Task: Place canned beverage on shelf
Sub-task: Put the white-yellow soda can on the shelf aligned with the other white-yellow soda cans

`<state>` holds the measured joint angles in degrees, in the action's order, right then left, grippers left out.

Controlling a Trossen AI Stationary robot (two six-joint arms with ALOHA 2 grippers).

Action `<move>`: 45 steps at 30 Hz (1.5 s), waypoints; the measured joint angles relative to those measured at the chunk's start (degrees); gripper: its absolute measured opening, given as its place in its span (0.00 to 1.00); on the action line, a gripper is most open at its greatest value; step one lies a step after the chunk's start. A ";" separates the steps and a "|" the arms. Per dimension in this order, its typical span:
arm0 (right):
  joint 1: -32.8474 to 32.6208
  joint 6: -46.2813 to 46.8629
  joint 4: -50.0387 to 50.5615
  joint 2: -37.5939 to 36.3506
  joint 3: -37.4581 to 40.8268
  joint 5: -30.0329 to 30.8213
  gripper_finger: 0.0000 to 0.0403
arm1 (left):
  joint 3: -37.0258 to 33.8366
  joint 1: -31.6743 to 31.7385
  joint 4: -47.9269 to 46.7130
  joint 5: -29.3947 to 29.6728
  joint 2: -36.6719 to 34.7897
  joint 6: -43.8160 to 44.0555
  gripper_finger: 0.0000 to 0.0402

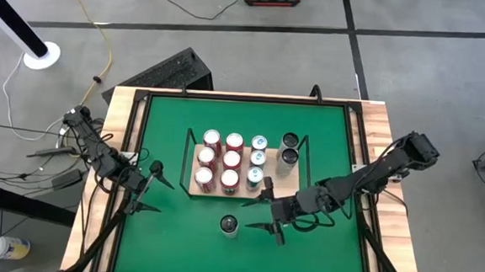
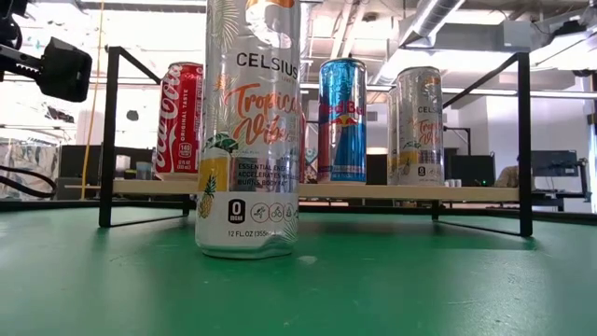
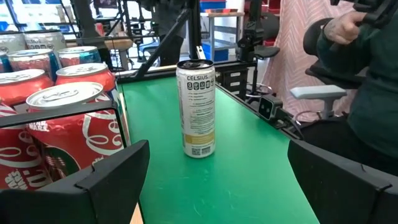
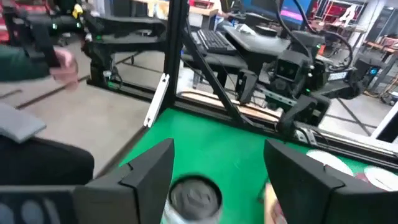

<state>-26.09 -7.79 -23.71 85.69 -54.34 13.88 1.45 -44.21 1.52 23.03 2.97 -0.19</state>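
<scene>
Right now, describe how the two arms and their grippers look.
Both arms are dark, jointed and slender, with thin black cables trailing along them. The left gripper and right gripper each end in two flat, matte-black, pointed fingers. No markings are legible.

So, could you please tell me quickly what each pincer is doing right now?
Left pincer: open, empty, beside the shelf.
Right pincer: open, holding nothing, next to the Celsius can.
</scene>
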 joint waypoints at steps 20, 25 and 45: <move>1.02 7.53 20.96 16.91 -21.10 -2.83 0.69 | 0.04 -0.02 -0.09 0.18 0.07 -0.03 0.92; 1.18 9.50 21.00 16.83 -21.12 -1.38 0.69 | 0.04 0.00 -0.11 0.13 0.08 -0.01 0.92; 1.01 11.12 24.77 16.85 -21.12 3.95 0.92 | 0.04 -0.02 -0.09 0.22 0.08 -0.01 0.92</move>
<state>-25.08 3.33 1.06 102.54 -75.46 17.83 1.50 -44.23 1.43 23.24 3.05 -0.21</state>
